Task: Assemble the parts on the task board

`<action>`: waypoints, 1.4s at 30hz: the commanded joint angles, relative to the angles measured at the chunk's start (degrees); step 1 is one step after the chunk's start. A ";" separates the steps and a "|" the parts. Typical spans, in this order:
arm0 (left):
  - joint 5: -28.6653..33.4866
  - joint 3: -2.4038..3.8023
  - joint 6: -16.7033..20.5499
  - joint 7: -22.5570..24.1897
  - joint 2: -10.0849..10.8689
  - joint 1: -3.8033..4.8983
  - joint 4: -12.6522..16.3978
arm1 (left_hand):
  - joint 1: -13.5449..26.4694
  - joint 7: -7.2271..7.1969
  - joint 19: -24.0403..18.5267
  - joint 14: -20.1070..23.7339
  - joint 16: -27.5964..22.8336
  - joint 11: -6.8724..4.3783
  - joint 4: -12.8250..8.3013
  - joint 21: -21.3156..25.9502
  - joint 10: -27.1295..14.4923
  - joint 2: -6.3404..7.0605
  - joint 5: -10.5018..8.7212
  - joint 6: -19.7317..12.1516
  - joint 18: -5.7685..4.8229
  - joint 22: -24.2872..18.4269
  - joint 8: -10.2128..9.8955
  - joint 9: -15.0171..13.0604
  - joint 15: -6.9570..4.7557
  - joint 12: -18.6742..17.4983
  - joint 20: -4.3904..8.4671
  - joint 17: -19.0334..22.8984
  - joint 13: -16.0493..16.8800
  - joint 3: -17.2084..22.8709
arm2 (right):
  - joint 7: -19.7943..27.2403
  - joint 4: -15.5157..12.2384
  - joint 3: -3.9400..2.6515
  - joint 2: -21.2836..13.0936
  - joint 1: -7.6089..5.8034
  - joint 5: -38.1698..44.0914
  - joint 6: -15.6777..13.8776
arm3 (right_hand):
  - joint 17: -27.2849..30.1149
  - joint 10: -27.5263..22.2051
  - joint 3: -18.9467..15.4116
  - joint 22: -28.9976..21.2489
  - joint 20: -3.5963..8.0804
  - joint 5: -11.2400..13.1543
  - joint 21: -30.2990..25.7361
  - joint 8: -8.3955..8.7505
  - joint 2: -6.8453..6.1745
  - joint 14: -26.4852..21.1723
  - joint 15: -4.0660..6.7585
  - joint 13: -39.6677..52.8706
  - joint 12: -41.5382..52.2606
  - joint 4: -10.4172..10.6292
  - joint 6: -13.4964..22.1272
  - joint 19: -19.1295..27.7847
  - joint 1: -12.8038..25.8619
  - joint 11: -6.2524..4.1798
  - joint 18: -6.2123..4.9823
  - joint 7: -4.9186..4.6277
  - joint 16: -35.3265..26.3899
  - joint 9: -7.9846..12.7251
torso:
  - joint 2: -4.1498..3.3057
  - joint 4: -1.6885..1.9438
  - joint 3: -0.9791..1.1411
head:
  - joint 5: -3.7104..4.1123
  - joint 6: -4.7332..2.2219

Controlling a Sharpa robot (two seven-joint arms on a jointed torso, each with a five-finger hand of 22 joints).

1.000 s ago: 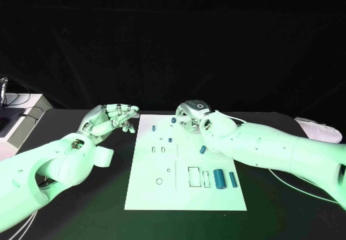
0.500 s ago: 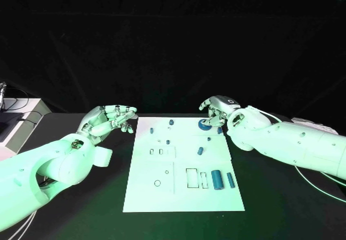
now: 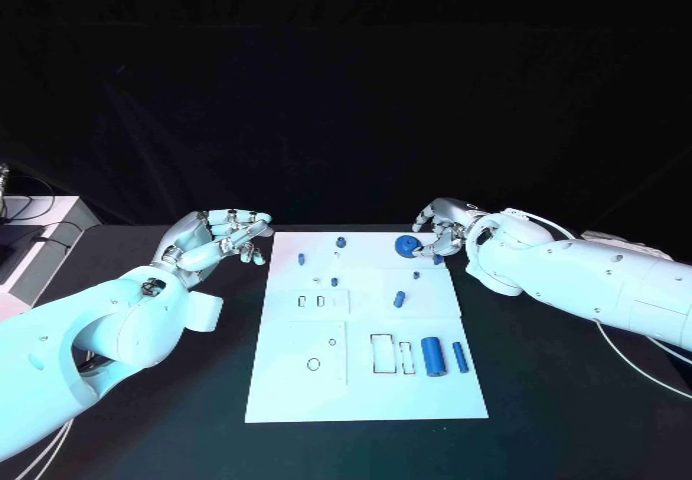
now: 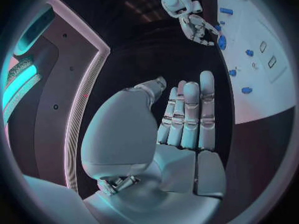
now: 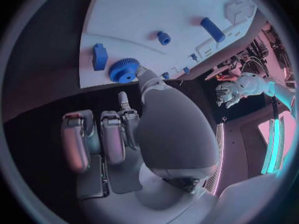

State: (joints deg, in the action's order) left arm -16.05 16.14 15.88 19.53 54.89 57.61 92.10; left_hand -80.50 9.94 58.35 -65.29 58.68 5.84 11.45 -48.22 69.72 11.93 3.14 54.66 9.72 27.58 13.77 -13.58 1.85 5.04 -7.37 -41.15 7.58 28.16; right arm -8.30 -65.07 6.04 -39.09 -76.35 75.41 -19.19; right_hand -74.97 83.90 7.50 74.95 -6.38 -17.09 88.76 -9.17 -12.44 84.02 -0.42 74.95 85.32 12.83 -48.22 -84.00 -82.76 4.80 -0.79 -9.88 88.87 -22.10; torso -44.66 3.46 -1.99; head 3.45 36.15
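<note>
My right hand [image 3: 444, 226] hung at the far right corner of the task board [image 3: 368, 385], fingers curled downward and a little apart, holding nothing; in the right wrist view its fingertips [image 5: 122, 98] stopped just short of the blue gear [image 5: 124, 70], and I could not tell whether the thumb tip brushed its toothed rim. The gear [image 3: 408, 245] lay flat on the board's far right corner, just left of that hand, with a small blue block [image 5: 99, 56] beside it near the board's edge. My left hand [image 3: 219, 237] hovered off the board's far left corner over the black table [image 3: 144, 420], fingers loosely bent and spread, gripping nothing; in the left wrist view those fingers [image 4: 190, 117] stood side by side, straight and bare. Farther out across the board, several small blue pegs [image 3: 340, 242] were scattered over the far half, one short cylinder [image 3: 400, 297] lying near the middle toward the right. On the near right part, two longer blue cylinders [image 3: 433, 355] lay side by side, next to a rectangular cut-out [image 3: 385, 353], the right one thinner than the left. A small ring outline [image 3: 313, 365] sat on the near left part of the board. Beyond my left arm, at the table's left edge, stood a pale box [image 3: 32, 250].
</note>
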 commanded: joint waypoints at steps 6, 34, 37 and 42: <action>-0.11 0.04 -1.25 0.47 -0.35 -0.05 -0.12 | 0.38 -0.08 -0.42 0.47 0.00 0.11 -0.21 -0.32 -0.40 -0.13 -0.13 -0.34 0.70 0.10 0.33 -0.06 0.05 -0.25 0.00 0.09 -0.02 0.23 | -2.37 2.57 -0.02 2.05 0.02 -2.67 1.90 | -15.03 6.10 -0.39 15.05 -0.67 -1.44 1.24 -1.46 0.52 5.98 -0.79 15.05 4.68 2.86 -0.15 -6.00 -2.03 0.68 0.79 -0.36 1.13 -0.44 | 0.06 0.22 -0.14 | 0.18 0.25; -0.99 0.04 -1.23 0.09 -0.45 -0.05 -0.20 | 0.12 -0.02 -0.53 0.42 0.14 0.15 -0.46 -0.57 -0.60 -0.16 -0.13 -0.45 0.72 0.25 0.31 -0.09 0.07 -0.31 -0.03 0.16 -0.02 0.40 | -2.79 6.01 0.06 4.85 0.35 -4.79 6.49 | -15.03 6.10 1.54 15.05 -0.62 -3.80 1.24 -2.36 1.06 5.98 -0.65 15.05 4.68 3.39 -1.55 -6.00 -2.27 0.51 0.79 -0.13 1.13 -0.53 | 0.05 0.08 -0.05 | -0.01 0.87; -1.00 0.04 -1.29 0.08 -0.46 -0.05 -0.21 | 0.15 0.01 -0.57 0.41 0.18 0.18 -0.45 -0.64 -0.63 -0.19 -0.13 -0.46 0.72 0.29 0.31 -0.11 0.09 -0.31 -0.04 0.19 -0.01 0.41 | -2.73 6.24 0.09 5.04 0.49 -5.13 6.91 | -15.03 6.10 1.61 15.05 -0.61 -3.78 1.24 -2.38 1.06 5.98 -0.65 15.05 4.68 3.38 -1.61 -6.00 -2.30 0.50 0.79 -0.12 1.13 -0.53 | 0.00 0.05 -0.04 | -0.06 0.85; -1.00 0.04 -1.32 0.07 -0.49 -0.05 -0.22 | 0.13 0.01 -0.58 0.41 0.19 0.18 -0.47 -0.67 -0.64 -0.21 -0.13 -0.46 0.72 0.31 0.31 -0.11 0.09 -0.31 -0.04 0.20 -0.01 0.44 | -2.69 6.58 0.14 5.36 0.67 -5.19 7.00 | -15.03 6.10 1.85 15.05 -0.58 -3.71 1.24 -2.47 1.11 5.98 -0.60 15.05 4.68 3.37 -1.84 -6.00 -2.36 0.47 0.79 -0.08 1.13 -0.53 | -0.03 0.11 -0.06 | 0.00 0.89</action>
State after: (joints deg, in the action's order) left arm -16.79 16.14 15.61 19.38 54.52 57.57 91.81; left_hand -80.50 9.94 58.20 -65.30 58.67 6.04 11.22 -48.66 69.52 11.93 3.14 54.66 9.72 27.84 13.77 -13.61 1.86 5.03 -7.52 -41.01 7.56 28.39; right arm -10.88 -58.55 5.94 -33.92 -76.15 70.55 -14.70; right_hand -74.94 84.11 8.97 74.91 -6.79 -20.76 89.88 -11.30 -11.55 84.02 -0.81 74.92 89.88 16.30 -49.63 -84.00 -84.85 5.01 -0.81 -9.99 89.79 -22.71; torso -44.64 3.54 -2.03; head 3.40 37.01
